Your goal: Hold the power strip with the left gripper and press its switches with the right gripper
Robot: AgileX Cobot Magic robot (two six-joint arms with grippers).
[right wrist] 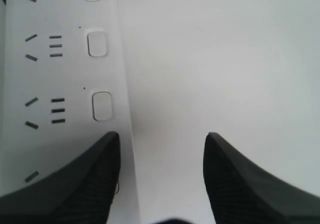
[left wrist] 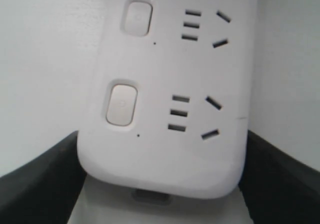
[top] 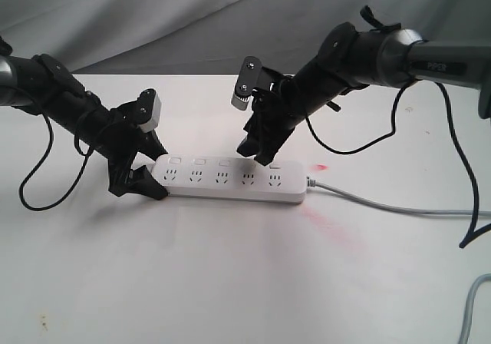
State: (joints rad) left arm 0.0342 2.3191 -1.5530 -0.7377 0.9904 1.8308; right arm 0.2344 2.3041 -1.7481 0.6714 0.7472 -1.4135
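Slanting down from beyond the plain end of the power strip [top: 230, 183], the thin black left arm [top: 69, 106] sets the left claw [top: 153, 171] around that rounded end. One of its fingers [left wrist: 40, 184] lies against each long edge, holding the strip flat on the white counter [top: 230, 282]. The thicker right arm [top: 360, 52] drops steeply from above the strip's cord end. Its right claw [top: 255, 153] is partly open, one finger [right wrist: 85, 184] over the strip's switch edge and the other [right wrist: 245, 184] over bare counter just beside it. Whether that first finger touches the strip cannot be told.

There is one strip, and two arms work at it. Five sockets [top: 222, 179] run along it in a row. Four switches [top: 199, 161] show in the exterior view, and the fourth place from the held end is hidden under the right claw. One grey cord [top: 383, 204] leaves the strip's far end and trails away across the counter. Two faint red smears [top: 326, 225] mark the surface near that end. Broad bare counter stretches out from the strip's socket side. On the switch side the counter runs to a grey backdrop [top: 192, 14].
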